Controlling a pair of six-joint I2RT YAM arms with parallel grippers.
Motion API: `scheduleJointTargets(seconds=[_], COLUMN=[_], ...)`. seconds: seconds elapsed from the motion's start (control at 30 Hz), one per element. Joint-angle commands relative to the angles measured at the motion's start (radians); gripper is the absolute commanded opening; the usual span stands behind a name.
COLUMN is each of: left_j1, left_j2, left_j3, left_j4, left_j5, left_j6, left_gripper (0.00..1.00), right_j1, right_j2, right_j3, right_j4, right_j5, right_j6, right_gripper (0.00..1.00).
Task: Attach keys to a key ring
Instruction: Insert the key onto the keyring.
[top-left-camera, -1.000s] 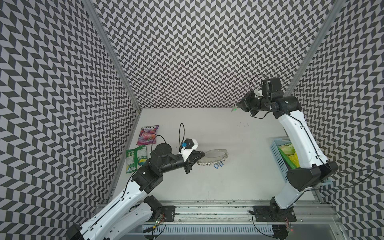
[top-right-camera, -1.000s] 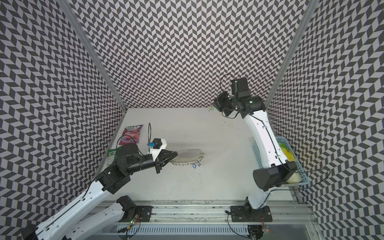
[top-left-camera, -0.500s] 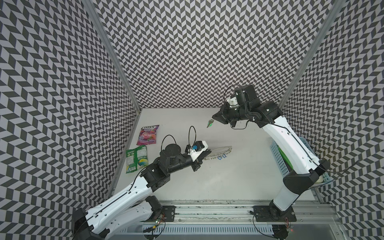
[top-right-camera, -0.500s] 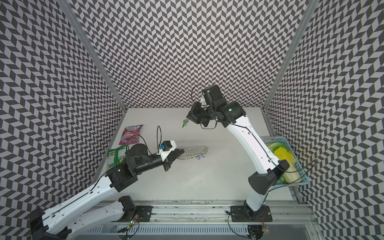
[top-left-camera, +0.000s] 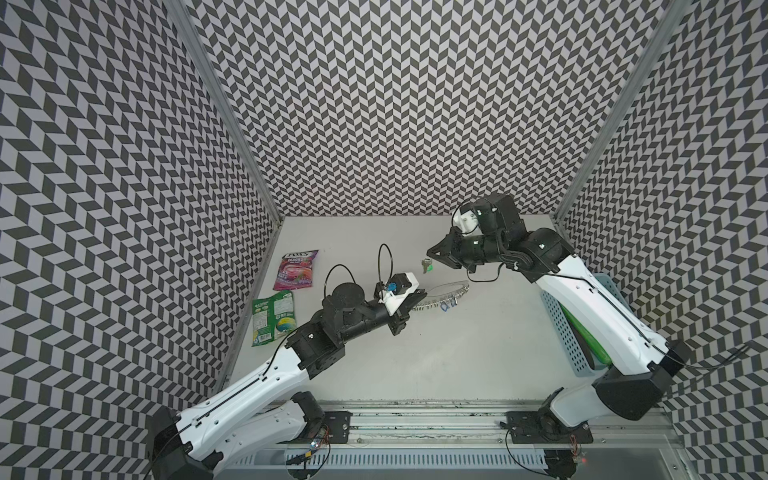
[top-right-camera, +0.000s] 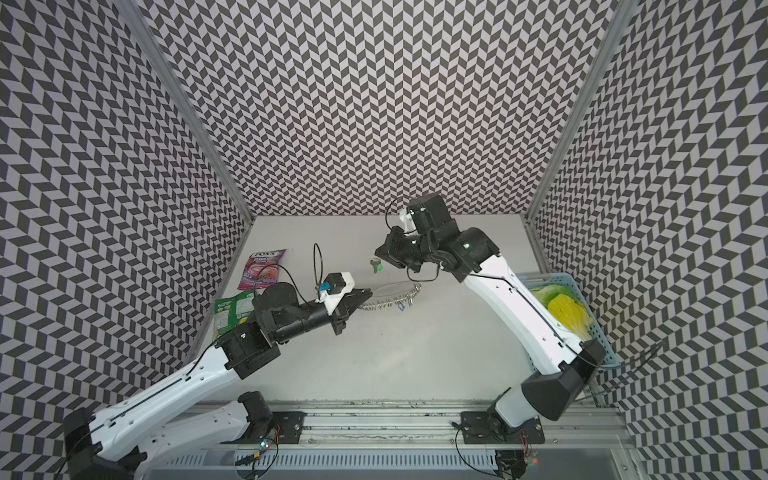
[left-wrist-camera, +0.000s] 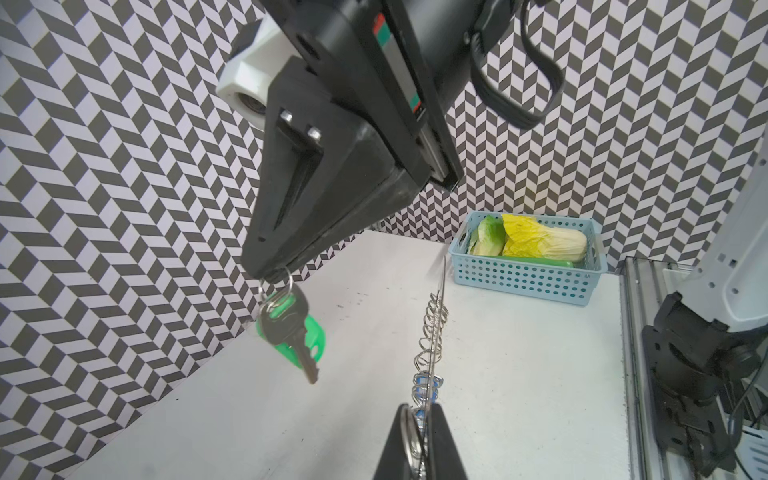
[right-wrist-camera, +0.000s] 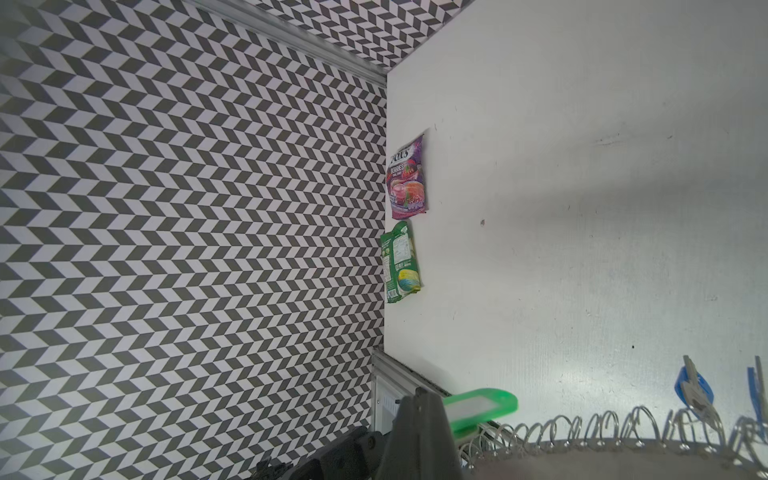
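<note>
Purple packet (top-left-camera: 296, 269) reads BERRIES; right end effector (left-wrist-camera: 271, 271) pinches green-tagged key (left-wrist-camera: 287, 325); left end effector (top-left-camera: 417, 297) clamps key ring (top-left-camera: 449, 289)

Your left arm (top-left-camera: 249, 386) reaches from its near base toward the middle with the forearm almost level and the wrist camera on top. Your left gripper (top-left-camera: 417, 300) has its jaws pressed together on one end of the key ring (top-left-camera: 448, 289). Your right arm (top-left-camera: 590, 307) rises, bends and points leftward. Your right gripper (top-left-camera: 432, 252) is closed at the tips, pinching the keys (left-wrist-camera: 291, 324), which hang below. The two grippers are near each other, not touching.
</note>
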Motion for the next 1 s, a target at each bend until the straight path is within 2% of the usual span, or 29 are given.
scheduleJointTargets(seconds=[0.0, 0.23, 0.6, 0.8, 0.97], left_j1=[-0.024, -0.047, -0.044, -0.044, -0.044], left_j2=[0.011, 0.021, 0.107, 0.120, 0.132], left_j3=[0.042, 0.040, 0.061, 0.052, 0.051], left_j4=[0.061, 0.062, 0.183, 0.203, 0.220], left_j5=[0.012, 0.010, 0.009, -0.063, -0.069], left_j6=[-0.021, -0.030, -0.116, -0.139, -0.157], left_gripper=[0.00, 0.00, 0.00, 0.00, 0.00], right_j1=[0.008, 0.011, 0.058, 0.065, 0.072], right_j2=[-0.037, -0.025, -0.060, -0.071, -0.092], right_j3=[-0.024, -0.002, 0.002, 0.014, -0.008], right_j4=[0.098, 0.053, -0.011, -0.051, -0.043], right_j5=[0.006, 0.011, 0.097, 0.169, 0.222], right_j6=[-0.052, -0.065, -0.066, -0.064, -0.070], right_gripper=[0.00, 0.00, 0.00, 0.00, 0.00])
